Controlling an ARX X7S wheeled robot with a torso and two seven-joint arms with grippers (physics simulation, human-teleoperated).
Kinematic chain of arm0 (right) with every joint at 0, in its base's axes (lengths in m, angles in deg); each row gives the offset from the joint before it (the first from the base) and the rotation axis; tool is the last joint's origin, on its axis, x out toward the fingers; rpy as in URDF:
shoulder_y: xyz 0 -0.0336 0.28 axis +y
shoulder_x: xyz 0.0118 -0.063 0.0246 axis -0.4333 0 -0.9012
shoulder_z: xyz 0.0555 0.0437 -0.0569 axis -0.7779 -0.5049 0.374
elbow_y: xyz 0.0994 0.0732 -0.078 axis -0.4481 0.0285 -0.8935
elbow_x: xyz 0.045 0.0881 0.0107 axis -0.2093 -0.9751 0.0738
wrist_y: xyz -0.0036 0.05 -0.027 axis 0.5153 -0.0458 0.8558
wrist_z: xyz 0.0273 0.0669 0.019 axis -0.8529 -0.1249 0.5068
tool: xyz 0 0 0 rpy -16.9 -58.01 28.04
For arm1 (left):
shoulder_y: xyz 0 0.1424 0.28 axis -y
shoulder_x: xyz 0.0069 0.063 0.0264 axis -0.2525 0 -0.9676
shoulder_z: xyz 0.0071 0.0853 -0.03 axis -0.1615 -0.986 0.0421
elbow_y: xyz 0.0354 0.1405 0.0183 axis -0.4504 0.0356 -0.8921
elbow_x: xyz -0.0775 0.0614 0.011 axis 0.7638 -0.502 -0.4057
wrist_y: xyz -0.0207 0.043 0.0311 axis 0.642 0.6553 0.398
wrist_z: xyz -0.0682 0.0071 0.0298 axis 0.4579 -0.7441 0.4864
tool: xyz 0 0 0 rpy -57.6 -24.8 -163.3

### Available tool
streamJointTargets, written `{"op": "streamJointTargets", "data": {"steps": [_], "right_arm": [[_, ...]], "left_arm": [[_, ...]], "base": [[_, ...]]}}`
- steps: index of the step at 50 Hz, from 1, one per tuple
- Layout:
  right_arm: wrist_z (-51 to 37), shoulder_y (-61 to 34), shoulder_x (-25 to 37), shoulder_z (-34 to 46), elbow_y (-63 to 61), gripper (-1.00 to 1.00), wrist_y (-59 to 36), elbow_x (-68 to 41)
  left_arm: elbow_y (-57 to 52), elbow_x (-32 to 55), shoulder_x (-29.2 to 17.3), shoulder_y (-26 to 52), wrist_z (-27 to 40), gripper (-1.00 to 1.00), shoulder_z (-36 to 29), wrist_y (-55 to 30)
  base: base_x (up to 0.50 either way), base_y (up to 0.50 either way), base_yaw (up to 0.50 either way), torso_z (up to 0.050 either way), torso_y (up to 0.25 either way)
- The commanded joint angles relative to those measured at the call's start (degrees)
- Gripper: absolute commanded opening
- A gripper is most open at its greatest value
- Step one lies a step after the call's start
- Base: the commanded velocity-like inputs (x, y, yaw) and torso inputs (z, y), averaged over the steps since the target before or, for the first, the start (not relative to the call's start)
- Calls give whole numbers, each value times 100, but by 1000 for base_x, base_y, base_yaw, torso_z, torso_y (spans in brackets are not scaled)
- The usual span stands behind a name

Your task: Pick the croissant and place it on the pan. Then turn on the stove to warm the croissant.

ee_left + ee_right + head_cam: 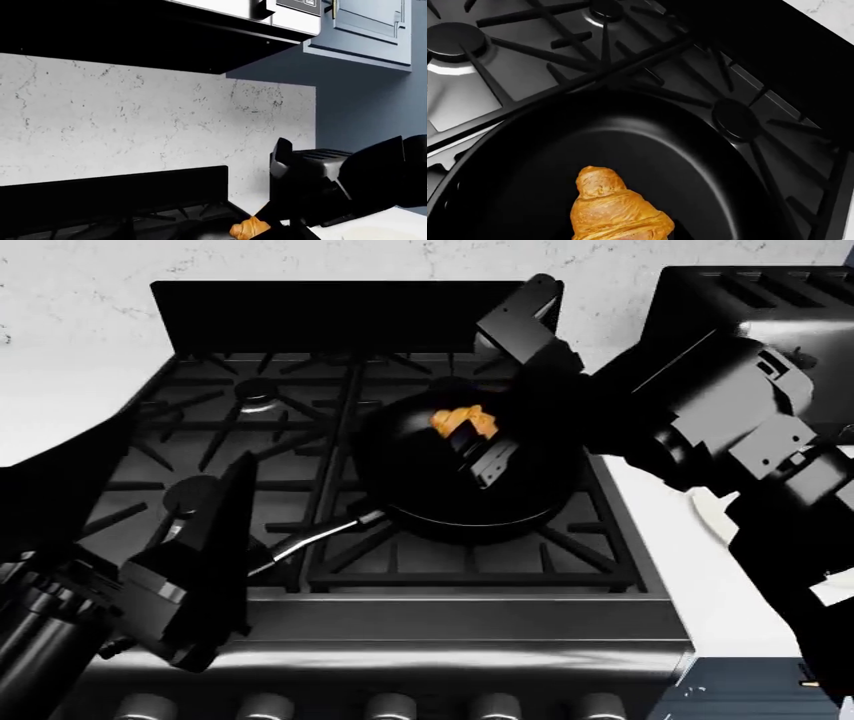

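Note:
The croissant [458, 420] is a small golden crescent held just above the inside of the black pan [534, 510], which sits on the stove [400, 585]. My right gripper [470, 445] reaches in from the right and is shut on it. The right wrist view shows the croissant [617, 210] tip-up over the pan floor [514, 165], with the fingers out of frame. From the left wrist view, the croissant [250, 227] shows at the lower edge. My left gripper [214, 540] hangs over the front left burner, near the pan handle [314, 540]; its jaws are too dark to read.
A toaster [747, 300] stands on the counter to the right of the stove, behind my right arm. A white plate [707, 515] peeks out under that arm. Stove knobs [390, 707] line the front edge. The raised back panel [113, 195] and marble wall close off the rear.

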Motion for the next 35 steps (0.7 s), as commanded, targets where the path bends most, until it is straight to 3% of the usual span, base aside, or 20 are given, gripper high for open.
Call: {"op": "streamJointTargets", "data": {"steps": [1,13,14,23,35], "right_arm": [[170,73,-254,150,440,-100,239,242],[138,140,-191,238,313,-100,293,324],[156,139,-177,228,275,100,261,288],[-119,105,58,-12,-201,100,84,69],[-1021,374,761,-555,-1751,100,-176,-450]], "left_arm": [[-28,87,-84,-55,39,100,89,55],[57,-119,-24,2,-48,100,-35,49],[56,-119,-26,4,-45,100,-37,51],[-18,-52,-86,-30,29,100,16,83],[-180,202,-260,2,254,100,57,144]], "base": [[0,0,0,0,0],[0,0,0,0,0],[0,0,0,0,0],[0,0,0,0,0],[0,0,0,0,0]]}}
